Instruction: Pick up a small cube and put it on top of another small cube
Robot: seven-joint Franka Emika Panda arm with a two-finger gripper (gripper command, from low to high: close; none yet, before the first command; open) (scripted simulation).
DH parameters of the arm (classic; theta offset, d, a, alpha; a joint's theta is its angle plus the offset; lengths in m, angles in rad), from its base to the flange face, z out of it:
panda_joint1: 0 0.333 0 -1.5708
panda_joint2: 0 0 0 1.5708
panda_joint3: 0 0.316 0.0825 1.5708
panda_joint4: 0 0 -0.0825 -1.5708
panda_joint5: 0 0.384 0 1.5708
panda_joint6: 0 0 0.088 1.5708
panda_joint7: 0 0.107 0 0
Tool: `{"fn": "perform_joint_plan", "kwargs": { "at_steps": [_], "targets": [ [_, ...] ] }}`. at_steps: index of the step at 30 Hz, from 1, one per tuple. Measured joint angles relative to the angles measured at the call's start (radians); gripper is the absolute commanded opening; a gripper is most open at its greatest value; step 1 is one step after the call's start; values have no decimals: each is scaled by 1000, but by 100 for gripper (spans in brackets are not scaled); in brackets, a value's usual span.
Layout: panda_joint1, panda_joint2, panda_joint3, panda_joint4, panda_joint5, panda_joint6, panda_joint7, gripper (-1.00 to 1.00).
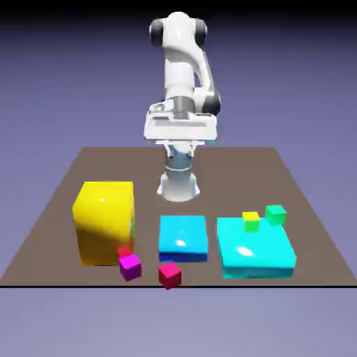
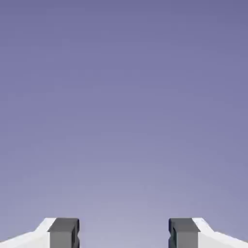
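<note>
Going left to right in the exterior view, there are three big blocks and five small cubes on or over one table.

First comes one big yellow block, the tallest of the three. By its lower right part are two small cubes: a bright red cube, partly hidden, and one purple cube in front of it, turned at an angle. Whether those two touch is too tight to tell.

Next is the crimson cube, one of its kind, sitting turned at the table's near edge, between the purple cube and the cyan block and in front of the blue block. One flat blue block lies behind it, near the middle of the row.

One robot arm stands at the far side, behind the blue block. Its one gripper hangs high, well apart from every block and cube. The hand view shows its two fingertips spread apart, with only plain blue-violet backdrop between them, so it holds nothing.

Last, on the exterior view's right, is one wide, flat cyan block. One small yellow cube rests on top of it, toward the back. One small green cube is at its back right corner; I can't tell whether it is on the block or behind it.
</note>
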Motion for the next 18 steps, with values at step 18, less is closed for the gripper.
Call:
{"fn": "perform_joint_plan", "kwargs": {
  "at_steps": [18],
  "targets": [
    [232,652,-253,407,105,-357,-436,0]
  ]
}}
